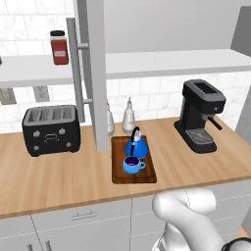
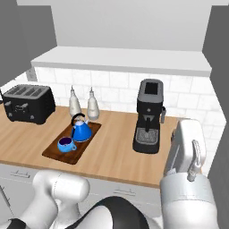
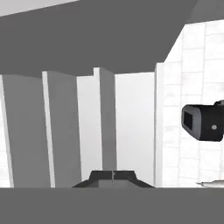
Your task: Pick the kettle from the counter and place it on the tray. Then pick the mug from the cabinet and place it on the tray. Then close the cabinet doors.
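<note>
Here the pincer (image 3: pixel 113 174) is fully closed, its tips together, holding nothing.

My arm (image 2: pixel 183 197) is glossy white, built of fat rounded cylinder links with smooth bulbous elbows. A dark, near-black band wraps the joint low in the right base view. My fingers (image 3: pixel 113 176) are small, dark, angular blocks with sloped shoulders.
</note>
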Available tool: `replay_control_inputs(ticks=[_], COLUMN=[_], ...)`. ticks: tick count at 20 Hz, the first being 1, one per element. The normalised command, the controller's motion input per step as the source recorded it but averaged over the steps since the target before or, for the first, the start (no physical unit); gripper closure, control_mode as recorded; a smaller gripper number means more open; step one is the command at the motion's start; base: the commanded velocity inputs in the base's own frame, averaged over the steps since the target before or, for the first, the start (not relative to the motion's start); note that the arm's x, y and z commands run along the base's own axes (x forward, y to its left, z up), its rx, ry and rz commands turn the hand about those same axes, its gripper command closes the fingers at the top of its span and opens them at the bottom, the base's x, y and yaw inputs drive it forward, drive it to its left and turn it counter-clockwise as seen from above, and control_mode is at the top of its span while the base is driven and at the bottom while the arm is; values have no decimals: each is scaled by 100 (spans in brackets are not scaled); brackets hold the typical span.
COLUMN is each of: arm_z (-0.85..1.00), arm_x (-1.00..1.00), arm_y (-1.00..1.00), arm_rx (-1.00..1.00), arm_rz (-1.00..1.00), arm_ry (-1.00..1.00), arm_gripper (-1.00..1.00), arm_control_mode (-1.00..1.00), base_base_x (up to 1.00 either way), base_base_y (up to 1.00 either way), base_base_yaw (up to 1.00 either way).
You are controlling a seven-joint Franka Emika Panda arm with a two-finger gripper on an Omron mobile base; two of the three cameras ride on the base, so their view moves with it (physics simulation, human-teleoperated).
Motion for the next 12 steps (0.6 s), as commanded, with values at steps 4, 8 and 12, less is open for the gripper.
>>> replay_control_inputs(ticks=[4, 8, 12], arm_z=[8, 6, 0], arm_x=[-25, -9, 0], arm_y=[-27, -22, -4], arm_rx=[22, 22, 6], arm_rz=[0, -4, -6], arm_ry=[-13, -7, 0], arm_gripper=[100, 100, 100], arm_control_mode=[-100, -100, -100], base_base_x=[0, 0, 0], base_base_y=[0, 0, 0], base_base_yaw=[0, 0, 0])
